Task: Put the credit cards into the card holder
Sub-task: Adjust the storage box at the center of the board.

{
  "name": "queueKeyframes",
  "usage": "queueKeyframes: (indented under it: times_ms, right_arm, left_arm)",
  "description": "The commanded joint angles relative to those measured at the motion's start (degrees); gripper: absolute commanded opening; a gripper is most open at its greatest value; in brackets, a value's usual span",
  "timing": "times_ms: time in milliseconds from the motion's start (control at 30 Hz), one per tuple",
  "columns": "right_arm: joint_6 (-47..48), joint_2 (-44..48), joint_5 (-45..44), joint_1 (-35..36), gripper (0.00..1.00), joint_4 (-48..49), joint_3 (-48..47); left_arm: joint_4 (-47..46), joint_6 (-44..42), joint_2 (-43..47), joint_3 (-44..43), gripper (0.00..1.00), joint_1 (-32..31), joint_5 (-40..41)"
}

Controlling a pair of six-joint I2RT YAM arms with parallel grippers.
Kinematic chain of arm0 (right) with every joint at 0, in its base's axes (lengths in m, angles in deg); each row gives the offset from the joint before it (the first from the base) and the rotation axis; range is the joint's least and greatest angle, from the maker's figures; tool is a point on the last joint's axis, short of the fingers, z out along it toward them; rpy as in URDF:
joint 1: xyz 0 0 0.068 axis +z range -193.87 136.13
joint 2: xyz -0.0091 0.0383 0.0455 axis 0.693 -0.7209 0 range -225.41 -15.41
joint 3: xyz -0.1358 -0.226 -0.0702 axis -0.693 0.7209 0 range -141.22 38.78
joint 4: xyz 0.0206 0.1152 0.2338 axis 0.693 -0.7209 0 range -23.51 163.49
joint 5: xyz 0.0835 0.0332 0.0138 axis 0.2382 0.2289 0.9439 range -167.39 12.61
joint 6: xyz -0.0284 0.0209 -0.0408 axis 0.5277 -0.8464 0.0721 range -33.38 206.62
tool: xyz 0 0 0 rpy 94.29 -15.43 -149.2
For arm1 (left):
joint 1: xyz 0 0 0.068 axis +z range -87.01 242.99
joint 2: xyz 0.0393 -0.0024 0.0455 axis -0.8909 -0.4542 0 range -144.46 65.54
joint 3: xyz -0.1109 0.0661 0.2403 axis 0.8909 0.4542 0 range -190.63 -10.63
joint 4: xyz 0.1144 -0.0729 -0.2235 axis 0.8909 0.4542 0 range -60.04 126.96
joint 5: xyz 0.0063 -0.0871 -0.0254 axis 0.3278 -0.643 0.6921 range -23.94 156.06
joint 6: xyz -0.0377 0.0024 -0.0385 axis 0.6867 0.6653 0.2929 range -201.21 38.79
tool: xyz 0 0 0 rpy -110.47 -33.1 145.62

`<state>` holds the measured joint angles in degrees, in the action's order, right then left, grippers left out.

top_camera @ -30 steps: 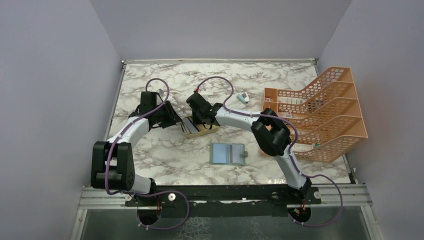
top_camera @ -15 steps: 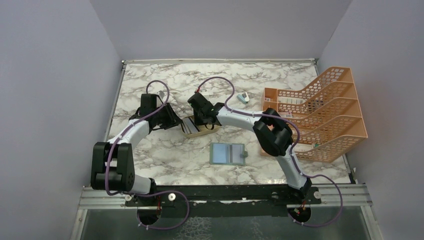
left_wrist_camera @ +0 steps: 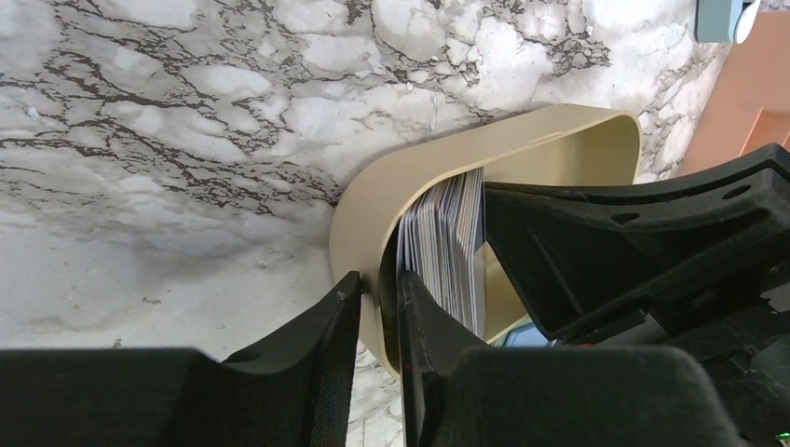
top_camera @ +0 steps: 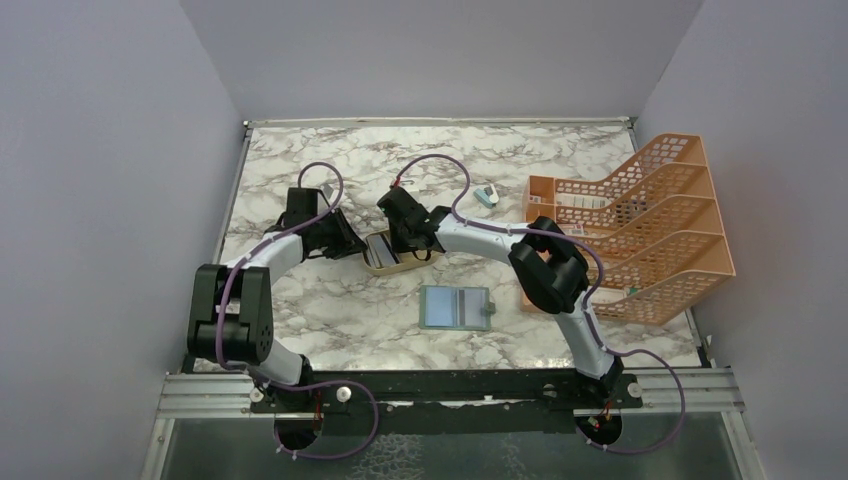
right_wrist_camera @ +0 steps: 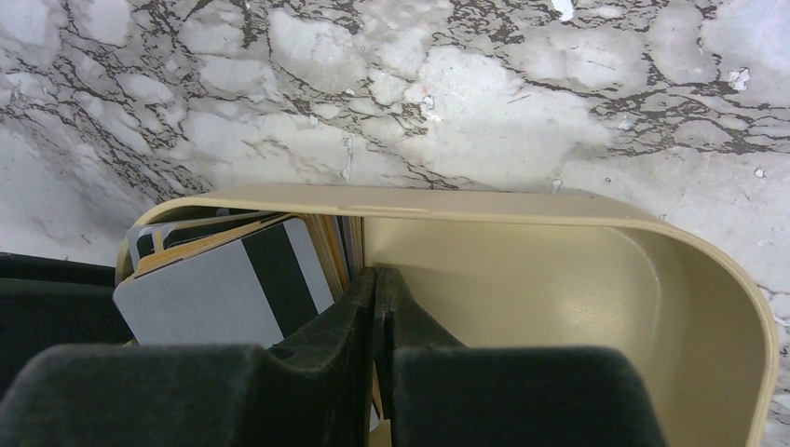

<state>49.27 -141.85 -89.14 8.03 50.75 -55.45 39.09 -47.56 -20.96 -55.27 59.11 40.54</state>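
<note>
The left gripper point(left_wrist_camera: 380, 289) is narrowed onto the end wall of the tan oval dish point(left_wrist_camera: 522, 140), one finger outside and one inside. Just past its inner finger the credit cards point(left_wrist_camera: 449, 244) stand on edge in a stack. The right gripper point(right_wrist_camera: 374, 279) is inside the dish just beside that stack, fingers pressed together, perhaps on a thin tan sliver. The card holder point(top_camera: 455, 307) lies open, well apart from both grippers, toward the arm bases

**Cards point(right_wrist_camera: 224, 279) stacked in dish point(left_wrist_camera: 359, 214), holder point(top_camera: 455, 307) open**

The cards, grey and tan, one with a dark stripe, stand on edge at one end of the dish. The holder lies flat, well apart, pale blue pockets up.
</note>
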Motion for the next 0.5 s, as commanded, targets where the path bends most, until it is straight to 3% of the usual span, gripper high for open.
queueKeyframes:
  times_ms: [0, 100, 267, 467]
  right_arm:
    - [1.7, -1.7, -0.4, 0.0, 0.05, -6.3, 2.1]
    - [2.1, -2.0, -1.0, 0.0, 0.05, -7.1, 1.3]
    - [3.0, -2.4, -1.0, -0.1, 0.05, -7.1, 0.9]
    - [1.1, -3.5, 5.6, -0.1, 0.04, -4.3, 1.4]
  left_arm:
    - [-0.9, -1.3, -2.5, -2.1, 0.22, -0.2, 0.4]
    - [-0.1, -2.9, -3.9, -3.5, 0.18, -0.2, 0.1]
    - [2.2, -6.0, -5.8, -6.9, 0.01, -0.2, 1.4]
    - [7.8, -11.2, -10.4, -15.1, 0.0, -0.2, 3.2]
